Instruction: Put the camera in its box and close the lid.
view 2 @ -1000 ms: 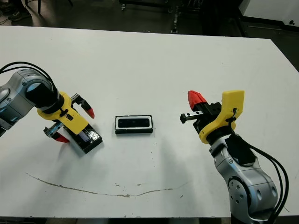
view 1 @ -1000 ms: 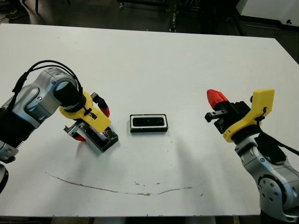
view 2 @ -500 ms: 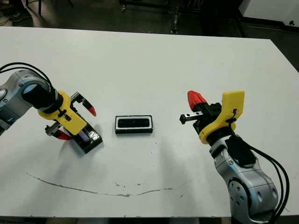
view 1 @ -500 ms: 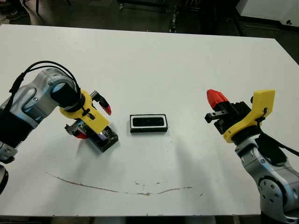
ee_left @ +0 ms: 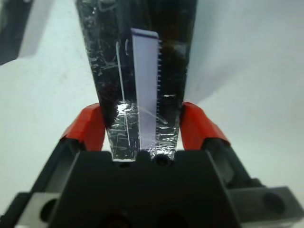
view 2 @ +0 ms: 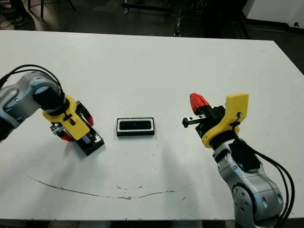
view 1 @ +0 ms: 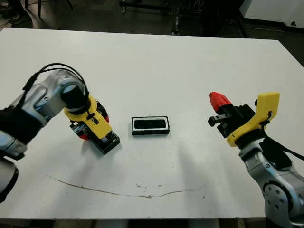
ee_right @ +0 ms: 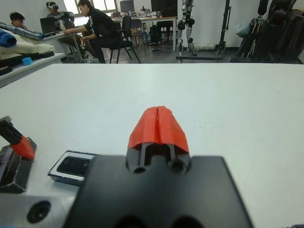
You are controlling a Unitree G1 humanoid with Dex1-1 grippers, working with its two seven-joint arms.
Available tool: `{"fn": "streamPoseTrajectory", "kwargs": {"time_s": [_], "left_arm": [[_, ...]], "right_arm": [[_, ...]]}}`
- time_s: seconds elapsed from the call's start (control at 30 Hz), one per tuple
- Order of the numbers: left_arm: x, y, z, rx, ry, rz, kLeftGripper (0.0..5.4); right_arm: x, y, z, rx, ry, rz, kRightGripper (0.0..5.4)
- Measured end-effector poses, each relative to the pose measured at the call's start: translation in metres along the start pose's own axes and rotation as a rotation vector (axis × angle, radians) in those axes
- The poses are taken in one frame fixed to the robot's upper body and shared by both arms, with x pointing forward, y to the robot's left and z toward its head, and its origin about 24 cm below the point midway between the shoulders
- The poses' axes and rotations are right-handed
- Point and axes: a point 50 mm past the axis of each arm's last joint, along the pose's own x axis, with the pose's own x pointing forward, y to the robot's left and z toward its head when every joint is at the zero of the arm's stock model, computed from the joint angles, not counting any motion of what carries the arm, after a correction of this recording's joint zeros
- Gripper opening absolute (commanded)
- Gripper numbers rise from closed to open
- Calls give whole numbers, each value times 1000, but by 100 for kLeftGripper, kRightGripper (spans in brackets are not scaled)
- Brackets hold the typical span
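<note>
The box [view 1: 133, 126], a shallow black tray with white lining, lies at the table's middle, and the slim black camera [view 1: 150, 124] lies inside it. Left of it the glossy speckled lid [view 1: 108, 141] rests on the table. My left gripper [view 1: 91, 127] is closing on the lid; in the left wrist view both red fingers [ee_left: 89, 126] are at the sides of the lid [ee_left: 142, 85]. My right gripper [view 1: 218, 100] hovers right of the box, shut and holding nothing. The right wrist view shows its joined tips [ee_right: 158, 124], with the box [ee_right: 53, 173] and lid [ee_right: 12, 167] to the left of them.
A thin brown curved mark [view 1: 118, 192] runs along the table [view 1: 152, 61] near its front edge. Beyond the far edge stand dark equipment frames [ee_right: 266, 28], and people sit at desks [ee_right: 97, 28] in the background.
My left gripper's fingers, spread wide before, are closing onto the lid, and the wrist has turned over it. The right arm and the box have not moved.
</note>
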Motion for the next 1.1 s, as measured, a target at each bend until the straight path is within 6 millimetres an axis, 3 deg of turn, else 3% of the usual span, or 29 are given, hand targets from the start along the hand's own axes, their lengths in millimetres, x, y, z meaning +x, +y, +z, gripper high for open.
{"fn": "streamPoseTrajectory", "kwargs": {"time_s": [0.4, 0.77, 1.1], "left_arm": [[6, 12, -2, -97, 51, -116, 317], [3, 13, -4, -152, 19, -106, 317], [-3, 13, -30, -468, -78, -85, 317]], "right_arm": [[-2, 2, -6, 17, 17, -5, 0], [-2, 3, -8, 27, 21, -2, 0], [-1, 8, -11, 37, 27, -7, 0]]}}
